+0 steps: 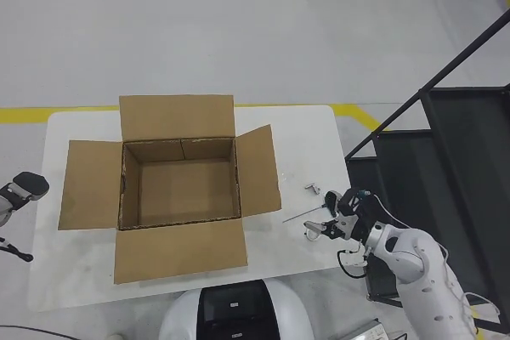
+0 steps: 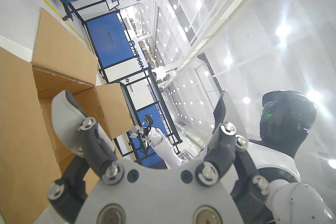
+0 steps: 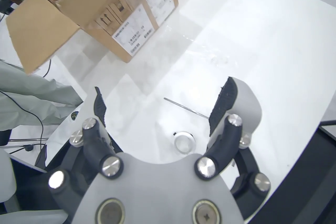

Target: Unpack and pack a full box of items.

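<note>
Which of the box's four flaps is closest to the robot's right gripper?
The right-side flap, spread out toward the right gripper; the other three fold out to the far, left and near sides.

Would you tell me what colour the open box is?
Brown cardboard box, best seen in the top view.

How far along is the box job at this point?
Done, it seems: the box stands open, all four flaps out and its inside bare, so unpacking looks finished. In hand: nothing. The right tool hangs open over the table by a thin rod and a small ring; the left tool is open on the box's other side. Left: repacking, not yet begun.
</note>
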Robot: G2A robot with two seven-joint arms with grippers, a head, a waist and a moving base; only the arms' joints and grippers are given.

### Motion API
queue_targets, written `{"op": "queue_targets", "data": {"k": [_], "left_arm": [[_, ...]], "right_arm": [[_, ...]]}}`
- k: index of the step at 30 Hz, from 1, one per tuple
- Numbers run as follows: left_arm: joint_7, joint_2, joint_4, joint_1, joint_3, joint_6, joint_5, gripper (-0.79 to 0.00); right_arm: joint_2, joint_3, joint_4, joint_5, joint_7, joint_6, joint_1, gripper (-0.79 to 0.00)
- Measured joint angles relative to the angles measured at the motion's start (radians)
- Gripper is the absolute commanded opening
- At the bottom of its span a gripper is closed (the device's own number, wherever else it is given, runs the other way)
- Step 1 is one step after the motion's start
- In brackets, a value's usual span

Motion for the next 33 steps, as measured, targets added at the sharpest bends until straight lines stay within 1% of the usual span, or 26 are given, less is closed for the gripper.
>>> {"op": "queue_targets", "data": {"k": [3,6,9,10,11,12,14,15,21,24,33], "left_arm": [[0.000,0.000,0.000,0.000,0.000,0.000,0.000,0.000],[0.000,0.000,0.000,0.000,0.000,0.000,0.000,0.000],[0.000,0.000,0.000,0.000,0.000,0.000,0.000,0.000],[0.000,0.000,0.000,0.000,0.000,0.000,0.000,0.000],[0.000,0.000,0.000,0.000,0.000,0.000,0.000,0.000],[0.000,0.000,0.000,0.000,0.000,0.000,0.000,0.000],[0.000,0.000,0.000,0.000,0.000,0.000,0.000,0.000],[0.000,0.000,0.000,0.000,0.000,0.000,0.000,0.000],[0.000,0.000,0.000,0.000,0.000,0.000,0.000,0.000],[0.000,0.000,0.000,0.000,0.000,0.000,0.000,0.000],[0.000,0.000,0.000,0.000,0.000,0.000,0.000,0.000]], "right_arm": [[0.003,-0.004,0.044,-0.061,-0.007,0.036,0.012,0.000],[0.003,-0.037,0.088,-0.149,-0.034,0.076,0.030,0.000],[0.004,-0.085,0.124,-0.282,-0.059,0.124,0.051,-0.006],[0.004,-0.099,0.138,-0.323,-0.068,0.142,0.057,-0.102],[0.004,-0.117,0.157,-0.371,-0.080,0.166,0.068,-0.157],[0.003,-0.129,0.173,-0.402,-0.090,0.183,0.076,-0.243],[0.003,-0.151,0.210,-0.446,-0.111,0.208,0.091,-0.360],[0.003,-0.157,0.223,-0.451,-0.117,0.209,0.096,-0.397],[0.012,-0.151,0.258,-0.449,-0.125,0.166,0.087,-0.453],[0.017,-0.146,0.256,-0.459,-0.120,0.150,0.079,-0.462],[0.022,-0.168,0.263,-0.487,-0.104,0.175,0.098,-0.483]]}}
